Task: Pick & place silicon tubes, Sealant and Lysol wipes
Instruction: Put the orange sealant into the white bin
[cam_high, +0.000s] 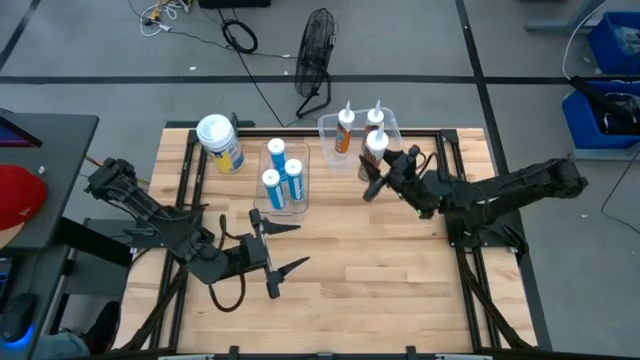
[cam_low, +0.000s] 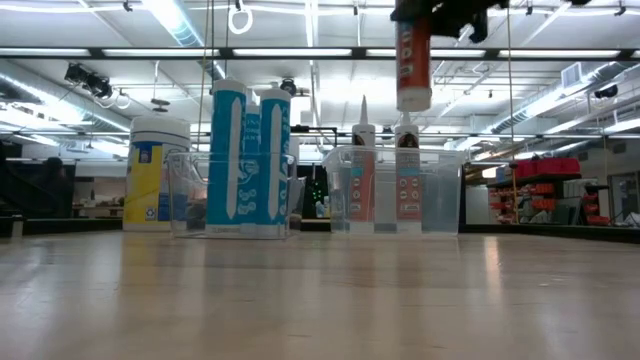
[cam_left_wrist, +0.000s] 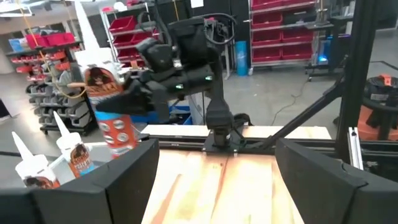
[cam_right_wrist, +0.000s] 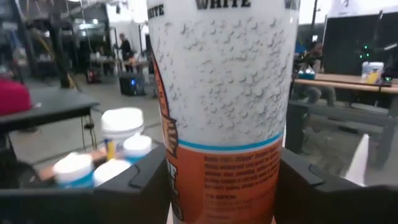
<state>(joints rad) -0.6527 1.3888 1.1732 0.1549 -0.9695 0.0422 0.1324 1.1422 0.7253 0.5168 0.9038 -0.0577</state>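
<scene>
My right gripper is shut on a sealant tube, white with an orange label, and holds it high above the clear bin at the table's far side. Two more sealant tubes stand upright in that bin. Slim blue-and-white tubes stand in a second clear bin to its left. The Lysol wipes canister stands on the table farther left. My left gripper is open and empty over the table's near middle. My right gripper pinches the sealant tube's round body between its two fingers, one on each side, about mid-height. The fingers come level from the table's right and lie across the tube. The tube hangs about upright, its lower end clear above the bin's rim.
Black frame rails run along the table's left and right sides. A fan and cables lie on the floor beyond the far edge. Bare wood spreads across the table's near half.
</scene>
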